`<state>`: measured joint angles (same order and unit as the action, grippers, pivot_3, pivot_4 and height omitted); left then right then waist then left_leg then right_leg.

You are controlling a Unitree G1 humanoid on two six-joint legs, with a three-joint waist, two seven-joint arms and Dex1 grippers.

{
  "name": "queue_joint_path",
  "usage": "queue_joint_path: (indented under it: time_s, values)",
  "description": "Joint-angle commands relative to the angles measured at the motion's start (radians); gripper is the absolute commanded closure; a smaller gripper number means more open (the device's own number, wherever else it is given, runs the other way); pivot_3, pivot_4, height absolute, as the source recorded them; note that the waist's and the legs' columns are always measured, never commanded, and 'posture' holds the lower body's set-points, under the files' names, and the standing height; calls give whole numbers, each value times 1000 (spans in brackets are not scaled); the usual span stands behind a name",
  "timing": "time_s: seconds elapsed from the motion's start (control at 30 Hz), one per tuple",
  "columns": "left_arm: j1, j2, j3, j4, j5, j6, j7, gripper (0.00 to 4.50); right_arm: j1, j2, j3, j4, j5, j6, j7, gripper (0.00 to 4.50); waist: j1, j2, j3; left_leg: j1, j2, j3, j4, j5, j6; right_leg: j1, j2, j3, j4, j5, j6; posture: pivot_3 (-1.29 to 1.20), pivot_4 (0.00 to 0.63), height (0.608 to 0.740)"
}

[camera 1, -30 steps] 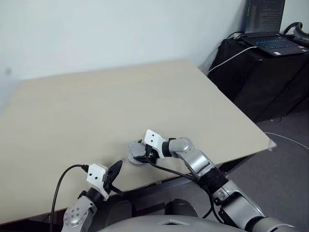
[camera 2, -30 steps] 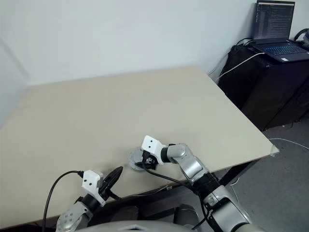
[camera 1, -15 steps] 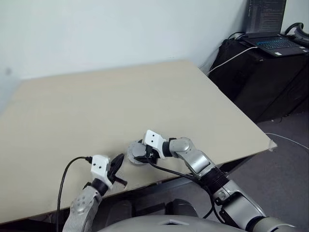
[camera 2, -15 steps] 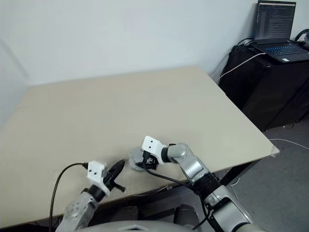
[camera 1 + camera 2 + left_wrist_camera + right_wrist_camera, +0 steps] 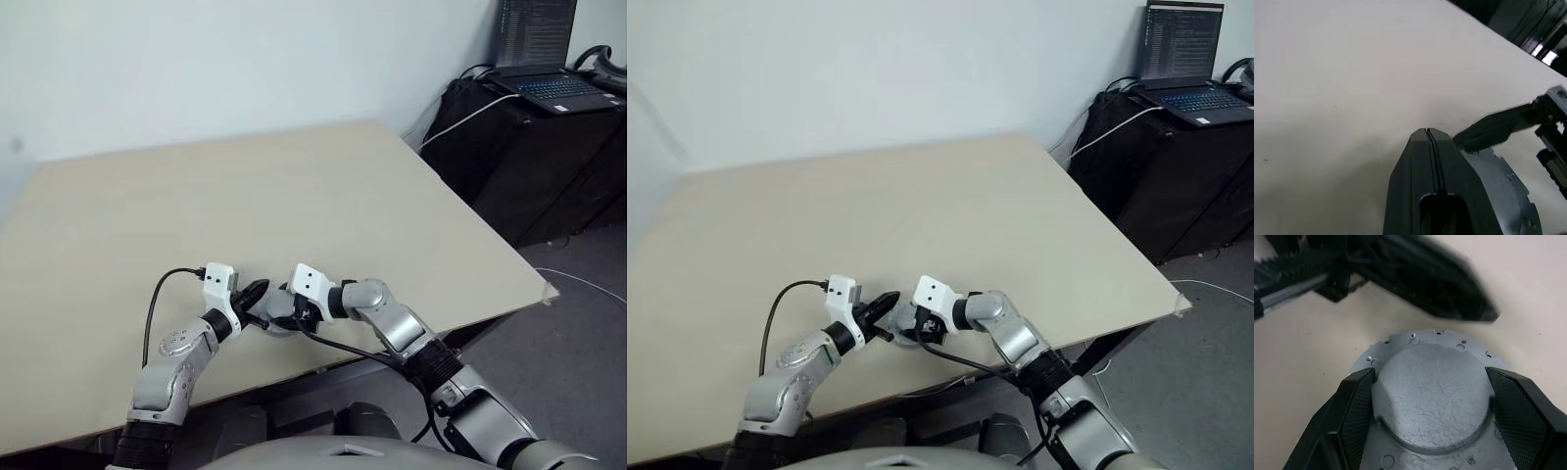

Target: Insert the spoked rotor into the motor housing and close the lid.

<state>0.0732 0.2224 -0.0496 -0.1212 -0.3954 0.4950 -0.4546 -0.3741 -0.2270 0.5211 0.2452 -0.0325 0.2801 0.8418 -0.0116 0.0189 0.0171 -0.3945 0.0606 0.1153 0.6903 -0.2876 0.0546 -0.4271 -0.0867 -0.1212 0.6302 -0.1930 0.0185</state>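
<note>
The lid (image 5: 1435, 387) lies on the tan table (image 5: 294, 196) near its front edge, plain grey face and raised hub up. My right gripper (image 5: 294, 309) reaches in from the right, and its two fingers press against opposite sides of the raised hub. My left gripper (image 5: 261, 289) is shut with nothing in it, its black tips (image 5: 1426, 131) just over the lid's left rim (image 5: 1498, 181), close to a right finger (image 5: 1498, 128). The spoked rotor and the motor housing are hidden or out of view.
The table's front edge (image 5: 294, 377) runs just below both hands. A black cabinet (image 5: 529, 147) with an open laptop (image 5: 549, 83) and a white cable stands at the back right. A white wall lies behind the table.
My left arm came up from the table's front edge and moved forward and right, bringing its shut fingers to the lid. The right gripper and the lid stayed put.
</note>
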Motion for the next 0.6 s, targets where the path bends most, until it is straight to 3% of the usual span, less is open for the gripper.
queue_joint_path:
  time_s: [0.03, 0.6]
  values:
    - [-32, 10, -1, -21, 5, 54, 18, 4500, 14, -14, -1, 3, -25, 30, -13, 1234, 0, 0, 0, 0, 0, 0, 0, 0, 0, 0, 0, 0, 0, 0, 0, 0, 0, 740]
    - [-6, 60, -16, -114, -23, 266, 9, 4500, 18, -8, 1, -10, -19, 36, -21, 1234, 1, 0, 0, 0, 0, 0, 0, -1, -3, 0, 0, 1, 0, 0, 0, 0, 0, 740]
